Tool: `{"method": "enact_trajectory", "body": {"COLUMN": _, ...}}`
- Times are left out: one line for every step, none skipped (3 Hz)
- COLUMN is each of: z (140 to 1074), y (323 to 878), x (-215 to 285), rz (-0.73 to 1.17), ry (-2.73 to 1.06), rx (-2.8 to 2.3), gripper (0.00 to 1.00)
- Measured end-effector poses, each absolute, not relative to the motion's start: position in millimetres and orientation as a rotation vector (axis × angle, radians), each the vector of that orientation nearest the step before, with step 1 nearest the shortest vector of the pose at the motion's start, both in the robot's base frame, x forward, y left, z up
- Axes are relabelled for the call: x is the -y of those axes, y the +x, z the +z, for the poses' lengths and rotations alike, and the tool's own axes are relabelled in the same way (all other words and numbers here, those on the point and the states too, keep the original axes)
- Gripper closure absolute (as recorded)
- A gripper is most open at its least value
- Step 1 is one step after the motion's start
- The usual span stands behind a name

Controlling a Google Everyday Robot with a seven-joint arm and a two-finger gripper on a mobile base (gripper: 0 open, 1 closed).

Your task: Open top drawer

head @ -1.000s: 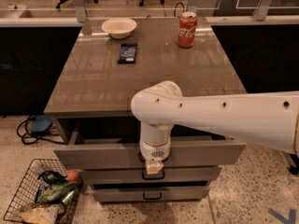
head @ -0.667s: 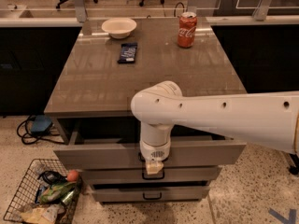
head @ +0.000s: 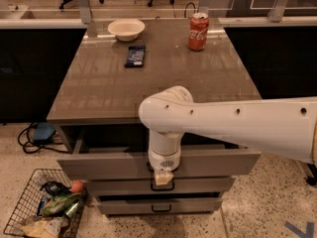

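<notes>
My pincer [head: 163,175] hangs at the middle of the top drawer's [head: 99,165] front. It is shut, but I cannot tell if it is holding on. The top drawer sticks out a bit from under the table [head: 163,90], with a dark gap behind its front. Two more drawers [head: 124,186] sit at six o'clock from my pincer. From the table's middle, a bar [head: 135,56] lies at ten o'clock, a bowl [head: 126,29] at eleven and a can [head: 198,31] at one. A basket [head: 20,217] is on the floor at eight o'clock from my pincer.
</notes>
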State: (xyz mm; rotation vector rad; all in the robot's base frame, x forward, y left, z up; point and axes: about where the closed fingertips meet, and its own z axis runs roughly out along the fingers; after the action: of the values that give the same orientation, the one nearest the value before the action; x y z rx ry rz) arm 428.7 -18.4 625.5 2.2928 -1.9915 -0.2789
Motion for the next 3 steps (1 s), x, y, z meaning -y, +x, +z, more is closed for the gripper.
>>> {"method": "enact_trajectory", "body": {"z": 625.5, "y": 428.7, "x": 18.4, "rz": -0.279, "ry": 2.293, "rx": 1.992, "gripper": 1.00}}
{"method": "enact_trajectory", "body": {"z": 625.5, "y": 428.6, "x": 18.3, "rz": -0.279, "ry": 2.293, "rx": 1.992, "gripper": 1.00}}
{"method": "enact_trajectory", "body": {"z": 625.5, "y": 428.6, "x": 18.3, "rz": -0.278, "ry": 2.293, "rx": 1.992, "gripper": 1.00}}
